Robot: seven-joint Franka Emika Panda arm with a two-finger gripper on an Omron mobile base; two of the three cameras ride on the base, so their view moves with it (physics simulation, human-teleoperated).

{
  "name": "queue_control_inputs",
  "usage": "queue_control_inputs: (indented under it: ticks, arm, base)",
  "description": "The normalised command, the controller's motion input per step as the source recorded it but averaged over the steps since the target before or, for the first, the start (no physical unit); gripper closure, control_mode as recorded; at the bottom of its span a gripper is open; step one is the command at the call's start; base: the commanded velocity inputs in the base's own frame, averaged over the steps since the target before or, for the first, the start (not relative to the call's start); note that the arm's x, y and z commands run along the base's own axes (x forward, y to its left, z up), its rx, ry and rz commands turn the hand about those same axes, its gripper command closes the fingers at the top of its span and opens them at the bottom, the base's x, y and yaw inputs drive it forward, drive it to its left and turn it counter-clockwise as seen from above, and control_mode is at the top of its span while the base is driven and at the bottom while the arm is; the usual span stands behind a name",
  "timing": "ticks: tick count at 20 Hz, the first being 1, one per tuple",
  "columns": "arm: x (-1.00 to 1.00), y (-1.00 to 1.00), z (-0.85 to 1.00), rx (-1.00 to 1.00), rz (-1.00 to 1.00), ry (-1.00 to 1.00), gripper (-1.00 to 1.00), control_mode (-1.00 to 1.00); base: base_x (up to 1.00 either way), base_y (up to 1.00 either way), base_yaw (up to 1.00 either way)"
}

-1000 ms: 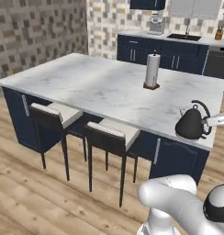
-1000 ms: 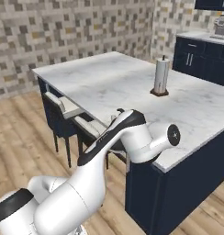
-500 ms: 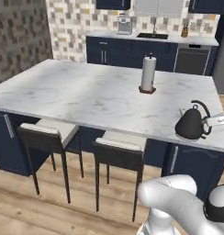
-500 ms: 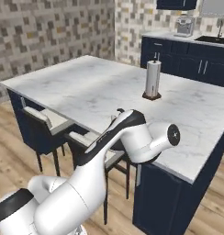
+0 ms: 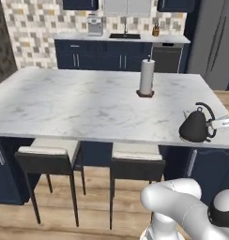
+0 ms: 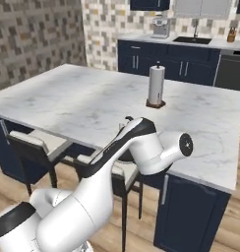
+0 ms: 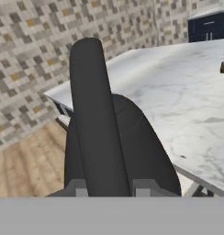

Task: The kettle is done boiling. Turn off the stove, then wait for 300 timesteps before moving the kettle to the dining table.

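One kettle (image 5: 195, 127) in the clamped pincer (image 5: 215, 123) just short of the dining table (image 5: 79, 105) (two stools (image 5: 48, 157), one paper-towel roll (image 5: 147, 77))

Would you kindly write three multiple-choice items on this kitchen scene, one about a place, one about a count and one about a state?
1. Where is the kettle?
A. at the near right edge of the dining table
B. on the floor
C. in the sink

2. How many stools are tucked under the table's near side?
A. one
B. two
C. four

3. How does the paper-towel roll stand?
A. lying flat
B. leaning on the kettle
C. upright on its holder

Answers:
1 A, the left base view shows the kettle at the marble top's near right edge, with the gripper shut on its handle.
2 B, one stool and another stool sit side by side.
3 C, it rises straight from its dark base, apart from the kettle.
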Motion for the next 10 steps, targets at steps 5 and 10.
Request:
queue_control_inputs:
  ticks: [5,10]
  arm:
    - [0.00,0.00,0.00,0.00,0.00,0.00,1.00,1.00]
    - [0.00,0.00,0.00,0.00,0.00,0.00,1.00,1.00]
  base:
    - [0.51,0.41,-0.32]
    - [0.55,0.17,-0.20]
